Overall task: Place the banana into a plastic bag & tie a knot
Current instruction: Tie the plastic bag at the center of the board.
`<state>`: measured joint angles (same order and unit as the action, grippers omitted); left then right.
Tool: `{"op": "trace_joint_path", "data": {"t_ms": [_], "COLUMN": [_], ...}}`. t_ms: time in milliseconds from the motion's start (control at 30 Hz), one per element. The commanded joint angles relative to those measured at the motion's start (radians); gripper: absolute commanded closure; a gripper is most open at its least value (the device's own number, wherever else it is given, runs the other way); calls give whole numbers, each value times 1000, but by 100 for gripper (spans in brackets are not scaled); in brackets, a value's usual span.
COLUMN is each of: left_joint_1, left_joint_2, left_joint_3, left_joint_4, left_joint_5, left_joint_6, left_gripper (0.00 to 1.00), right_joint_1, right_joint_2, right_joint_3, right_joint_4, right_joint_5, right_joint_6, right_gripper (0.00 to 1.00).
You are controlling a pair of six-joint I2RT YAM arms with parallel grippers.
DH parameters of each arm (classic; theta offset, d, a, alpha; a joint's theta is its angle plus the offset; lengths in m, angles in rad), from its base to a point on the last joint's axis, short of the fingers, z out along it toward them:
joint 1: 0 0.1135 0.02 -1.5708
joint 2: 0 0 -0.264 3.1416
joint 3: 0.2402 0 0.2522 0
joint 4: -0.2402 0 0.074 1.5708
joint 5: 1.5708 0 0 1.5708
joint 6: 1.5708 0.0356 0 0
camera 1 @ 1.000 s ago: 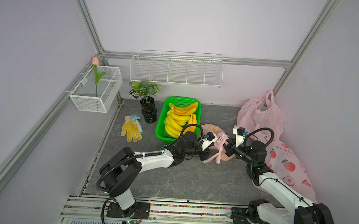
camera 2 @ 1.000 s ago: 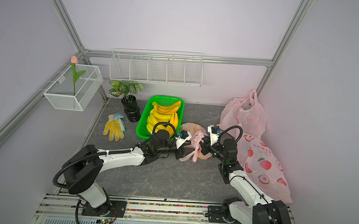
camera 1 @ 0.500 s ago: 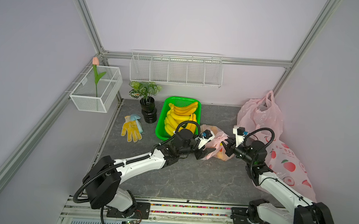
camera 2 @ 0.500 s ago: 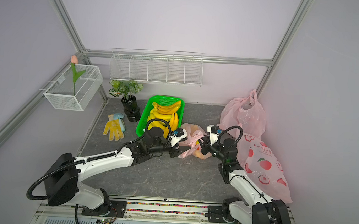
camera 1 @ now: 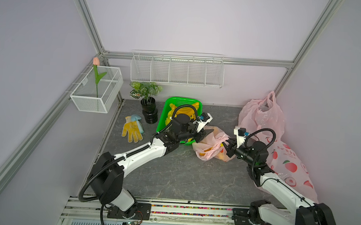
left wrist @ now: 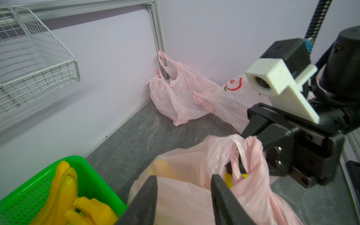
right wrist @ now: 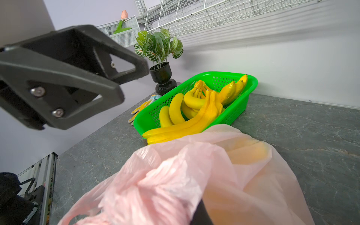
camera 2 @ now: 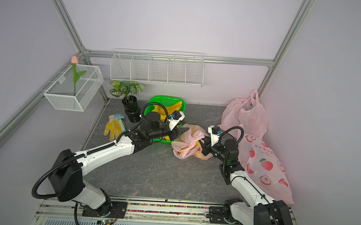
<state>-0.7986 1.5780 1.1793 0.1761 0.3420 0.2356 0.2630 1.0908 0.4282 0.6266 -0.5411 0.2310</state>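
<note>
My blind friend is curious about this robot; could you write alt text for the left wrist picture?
A thin pink plastic bag holding yellow bananas lies on a grey table, its bunched top pinched shut by the right gripper, while the left gripper stands open in the foreground. A green plastic basket of more bananas sits beside it.

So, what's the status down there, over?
Left tool open, at pink bag. Right tool shut on its handles. Bananas inside, no knot seen. Green basket close beside bag.
</note>
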Motion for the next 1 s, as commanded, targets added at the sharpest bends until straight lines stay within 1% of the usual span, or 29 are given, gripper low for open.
{"op": "trace_joint_path", "data": {"t_ms": [0,167,267,367,433,500,633,700,833,967], "left_joint_1": [-2,-3,-5,-16,-24,-31,-46,-50,-99,-148], "left_joint_2": [74,107,87,64,58,64,70,67,85,88], "left_joint_3": [30,-17,-93,-159,-170,-160,-143,-140,-113,-155], "left_joint_4": [-45,-12,56,140,167,168,174,177,125,206], "left_joint_5": [109,163,216,229,214,197,136,132,119,90], "left_joint_6": [58,75,97,117,116,117,126,128,162,110], "left_gripper": [53,60,60,59,60,63,70,71,74,74], "right_joint_1": [5,-8,-22,-20,-19,-15,6,12,12,3], "right_joint_2": [-5,11,34,60,71,74,64,61,67,88], "right_joint_3": [-2,-4,6,25,29,33,50,55,63,83], "right_joint_4": [67,160,208,215,209,184,88,54,62,92], "right_joint_5": [-28,-69,-98,-128,-131,-137,-136,-127,-97,-64], "right_joint_6": [0,89,133,145,141,123,68,50,74,124], "right_gripper": [93,93,94,94,94,93,94,94,94,94]}}
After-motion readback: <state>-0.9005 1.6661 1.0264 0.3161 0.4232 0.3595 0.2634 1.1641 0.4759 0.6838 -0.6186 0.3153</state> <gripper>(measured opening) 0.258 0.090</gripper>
